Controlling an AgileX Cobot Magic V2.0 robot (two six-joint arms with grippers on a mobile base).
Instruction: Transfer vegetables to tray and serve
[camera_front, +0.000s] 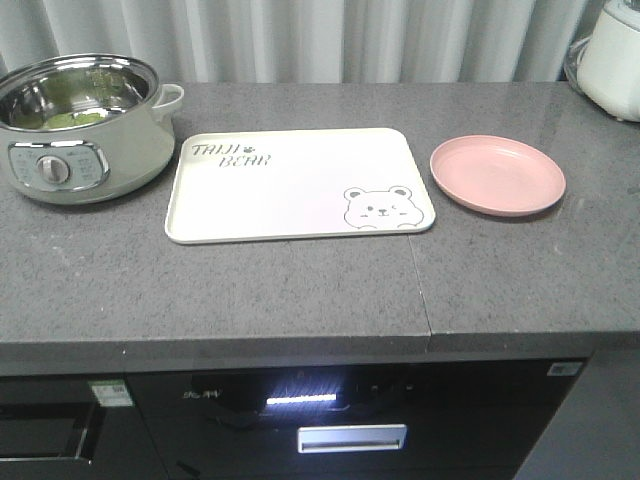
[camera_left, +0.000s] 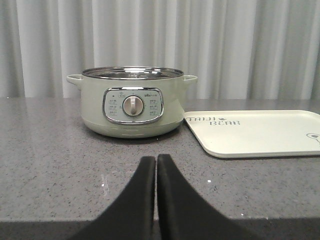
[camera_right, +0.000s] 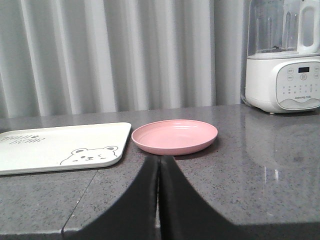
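Progress: no step of the transfer is complete. The vegetables (camera_front: 62, 118) show only as green patches low inside the steel bowl of the pale green electric pot (camera_front: 85, 150), which stands at the left end of the grey counter (camera_front: 300, 290); their amount and condition cannot be judged from this angle. The tray (camera_front: 290, 190) lies flat just beside the pot toward the middle of the counter and carries nothing. The pink plate (camera_front: 497, 175) sits close to the tray's other side and is likewise bare. A white appliance (camera_right: 282, 75) stands beyond the plate at the far right. The left gripper (camera_left: 156, 162) hangs low at the near counter edge, facing the pot's dial, with its two black fingers pressed together and nothing between them. The right gripper (camera_right: 160, 161) is in the same closed, unloaded state, facing the plate. Neither gripper touches any object, and neither arm appears in the front view. Outstanding, by assessment: lift the greens out of the pot, place them on the tray, then serve. The left arm appears better placed for the pick, and its fingers would need to part first.
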